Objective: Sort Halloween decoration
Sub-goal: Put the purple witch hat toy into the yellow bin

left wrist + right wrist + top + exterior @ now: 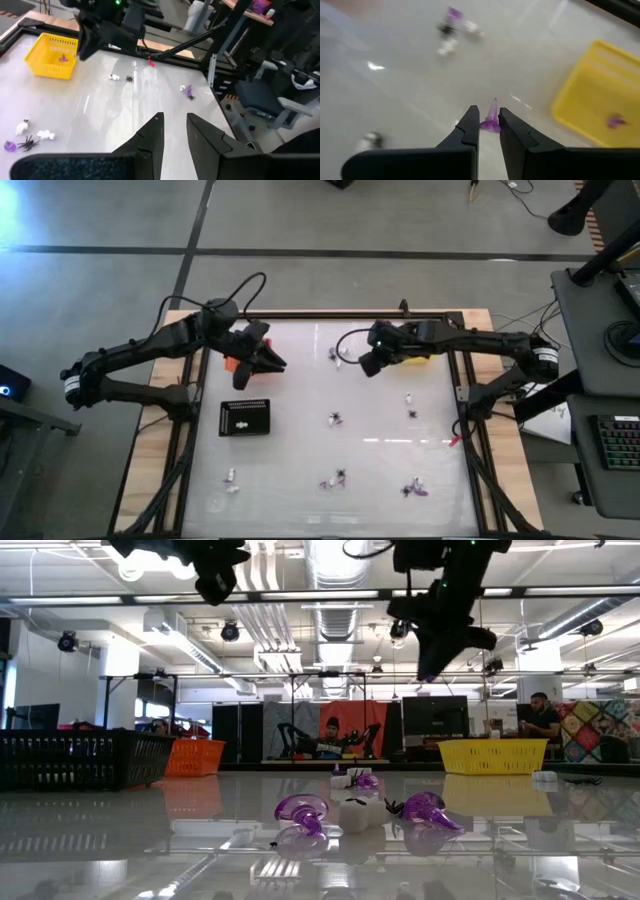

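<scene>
Clearly the right gripper [487, 131] has its fingers nipped nearly together on a purple witch-hat trinket [490, 119], pinched at the brim with the pointed tip sticking out ahead of the tips. It hangs in the air, and the yellow basket [590, 97] lies ahead of it and off to one side, with one purple piece [616, 120] already inside. Such a trinket looks like hard, light plastic: stiff enough for a firm pinch, but small and smooth, so I judge it could squirt out or twist unless taken across its widest part. The left gripper [173, 131] waits above the orange tray [231, 364], jaws partly apart with nothing between them. More trinkets lie scattered on the white table [300, 430] out beyond both tools, among them a black spider [335, 418] and a purple and white cluster [415, 488].

From overhead the held piece is hidden under the right gripper. Much of the orange tray is covered by the left arm. What the black tray [245, 417] holds is too small to name.
</scene>
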